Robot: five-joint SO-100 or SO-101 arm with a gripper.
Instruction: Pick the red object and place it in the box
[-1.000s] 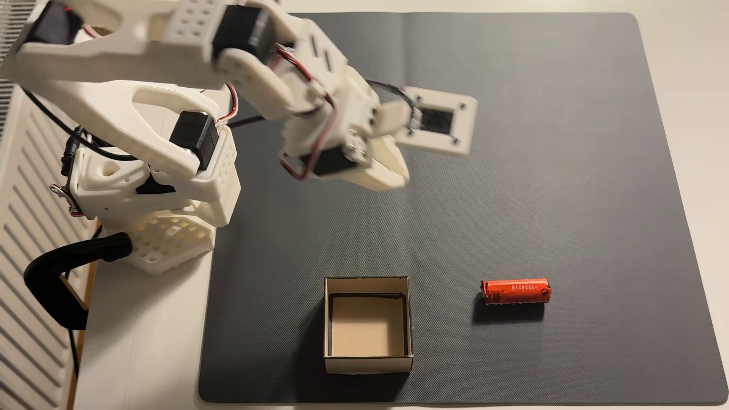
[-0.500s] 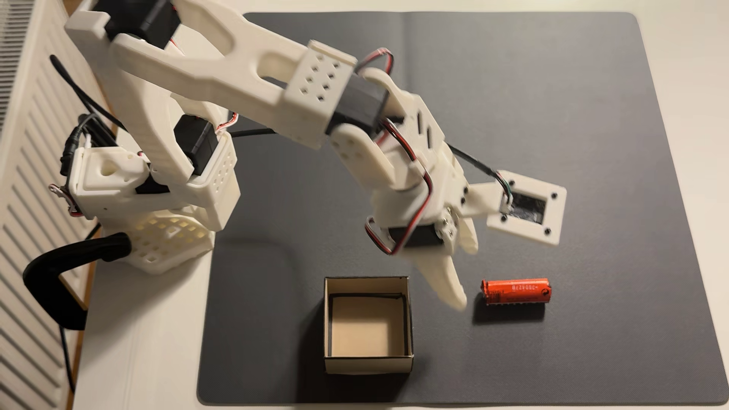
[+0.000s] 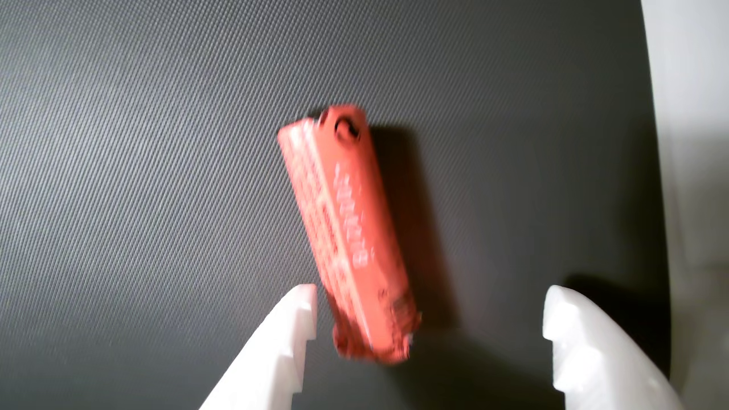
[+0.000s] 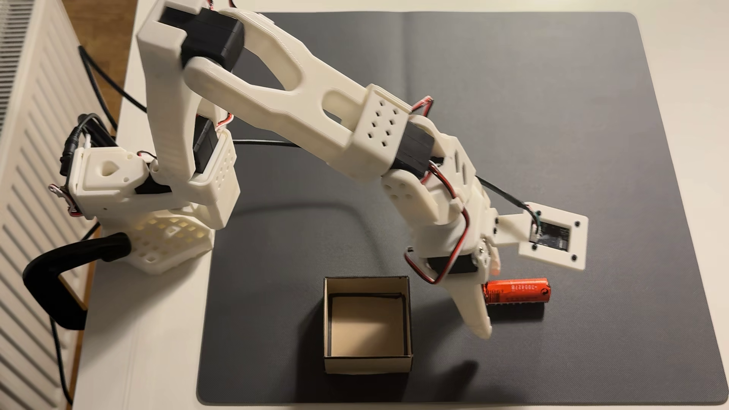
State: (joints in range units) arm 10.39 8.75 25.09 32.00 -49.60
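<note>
Two white fingertips of the gripper (image 3: 430, 319) stand wide apart at six o'clock in the wrist view, the red object (image 3: 350, 233) lying on the dark mat (image 3: 142, 171) between them, nearer the left tip, reaching toward twelve, apart from the cardboard box (image 4: 367, 364).

The fixed view looks steeply down from above the near edge of the dark mat (image 4: 552, 118), taking in the whole arm, the box (image 4: 367, 362) and the red object (image 4: 516, 291). The wrist view rides just behind the gripper (image 3: 430, 310), facing down at the mat (image 3: 142, 171) from close range. Both share the red object (image 3: 350, 228) and surrounding mat.
</note>
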